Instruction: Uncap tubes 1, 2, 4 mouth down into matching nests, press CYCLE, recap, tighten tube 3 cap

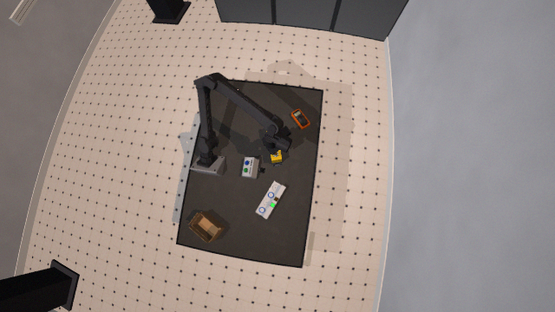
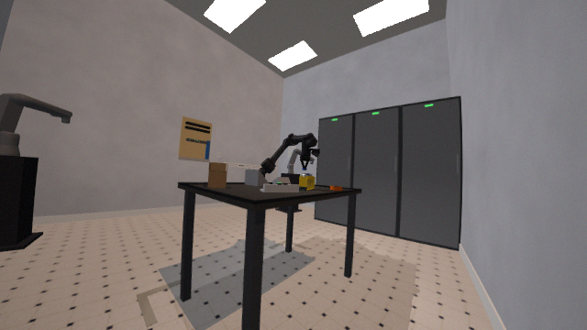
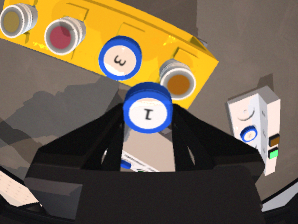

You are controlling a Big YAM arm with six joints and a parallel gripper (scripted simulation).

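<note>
cap 1 in the grip, green lamp lit, recapping still ahead.
the gripper is closed on cap 1, above the decapping station. there cap 3 is on; tubes 1, 2 and 4 stand open. farther out, cap 2 and cap 4 sit in the cap tray, its green lamp showing the aspirate step has ended. left: three caps to screw on, cap 3's check, ready.

The yellow block-shaped decapping station looks like smooth plastic; the dark rectangular worktop looks matt; the brown open-topped box resembles cardboard or wood.
</note>
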